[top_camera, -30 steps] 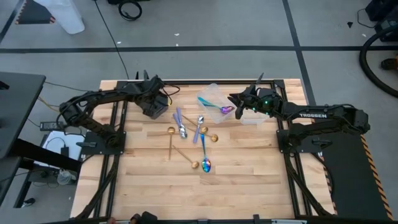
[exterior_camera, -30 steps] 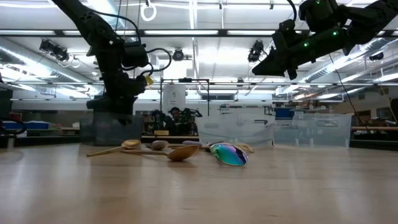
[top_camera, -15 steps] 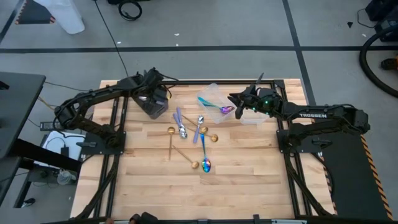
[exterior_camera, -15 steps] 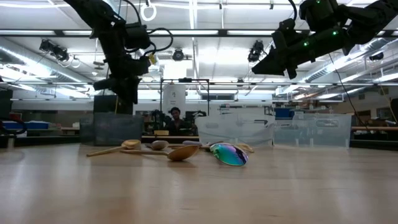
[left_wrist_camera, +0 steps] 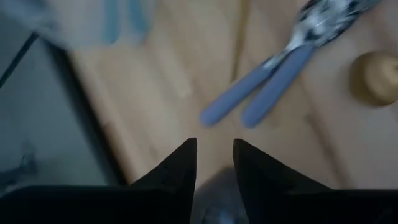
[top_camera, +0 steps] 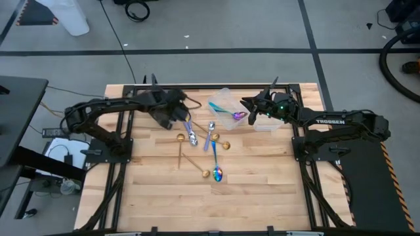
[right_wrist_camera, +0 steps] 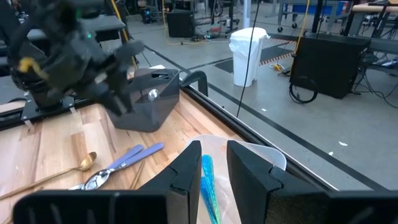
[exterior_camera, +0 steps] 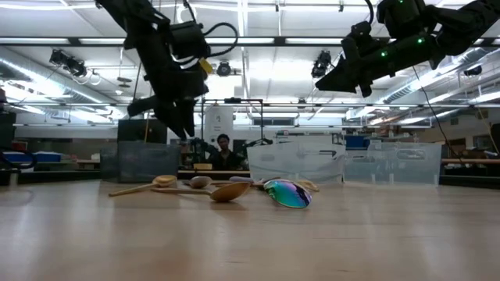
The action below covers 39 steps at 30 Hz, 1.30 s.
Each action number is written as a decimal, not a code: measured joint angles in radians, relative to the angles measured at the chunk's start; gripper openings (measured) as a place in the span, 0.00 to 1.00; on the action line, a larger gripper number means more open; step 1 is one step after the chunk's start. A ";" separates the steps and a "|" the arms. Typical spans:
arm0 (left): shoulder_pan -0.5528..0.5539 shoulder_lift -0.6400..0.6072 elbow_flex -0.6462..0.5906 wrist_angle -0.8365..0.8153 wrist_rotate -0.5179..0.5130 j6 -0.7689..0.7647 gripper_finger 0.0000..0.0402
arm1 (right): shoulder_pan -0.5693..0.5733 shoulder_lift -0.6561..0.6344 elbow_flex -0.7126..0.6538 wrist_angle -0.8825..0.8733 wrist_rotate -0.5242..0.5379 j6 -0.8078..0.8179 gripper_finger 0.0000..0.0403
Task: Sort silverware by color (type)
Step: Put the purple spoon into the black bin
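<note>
Spoons scattered mid-table, both arms raised

Left gripper (top_camera: 182,117) hovers beside the dark plastic tub (top_camera: 159,111), fingers slightly parted, empty. Slim metal spoons (top_camera: 200,141) in silver, gold and iridescent blue lie mid-table. Right gripper (top_camera: 247,111) hovers empty above an iridescent teal-handled spoon (top_camera: 230,114) in the clear plastic tub (top_camera: 223,99).

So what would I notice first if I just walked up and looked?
Probably the rainbow spoon shining at the front of the spoon pile in the middle of the wooden table. Then the two black arms up high, the right gripper empty above a spoon in a clear tub.
</note>
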 joint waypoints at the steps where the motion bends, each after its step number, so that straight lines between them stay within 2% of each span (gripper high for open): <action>1: -0.013 0.016 0.000 0.001 0.001 -0.005 0.28 | 0.000 0.000 0.000 0.000 0.000 0.000 0.22; 8: -0.075 0.124 0.000 0.009 0.000 -0.018 0.26 | 0.000 0.000 0.000 0.000 0.000 -0.007 0.22; 14: -0.093 0.162 0.000 0.022 0.002 -0.008 0.26 | 0.000 0.000 0.000 0.001 0.000 -0.015 0.22; 25: -0.094 0.166 0.000 0.070 0.089 0.036 0.25 | 0.000 0.000 0.000 0.015 0.000 -0.021 0.22; 31: -0.089 0.177 0.001 0.104 0.189 0.036 0.25 | 0.000 0.002 0.000 0.015 0.000 -0.023 0.22; 39: -0.073 0.239 -0.001 0.100 0.197 0.036 0.25 | 0.000 0.008 0.000 0.010 0.000 -0.023 0.22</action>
